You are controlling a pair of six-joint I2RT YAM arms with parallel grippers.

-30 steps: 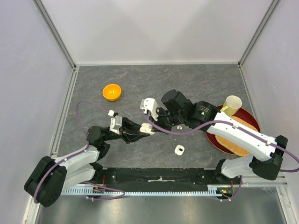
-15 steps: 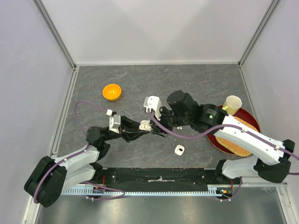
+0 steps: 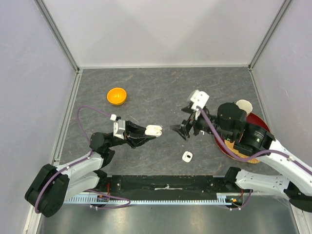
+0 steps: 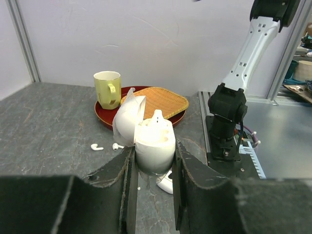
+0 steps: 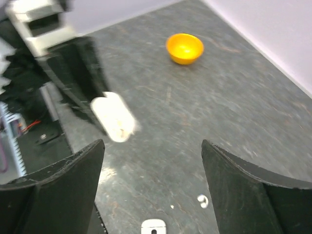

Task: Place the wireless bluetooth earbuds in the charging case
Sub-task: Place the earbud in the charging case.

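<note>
Gripping open charging case (image 4: 154,142) upright, left fingers (image 4: 119,178) present it; right fingers (image 5: 63,185) spread wide, empty. Two earbuds (image 4: 96,146) lie loose on tabletop (image 4: 44,122): light, glossy, likely slippery; best pinched across stem.

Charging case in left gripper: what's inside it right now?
It's open. What looks like one white earbud pokes up from the charging case. Its rim hides the sockets; left gripper fingers cover its lower body.
</note>
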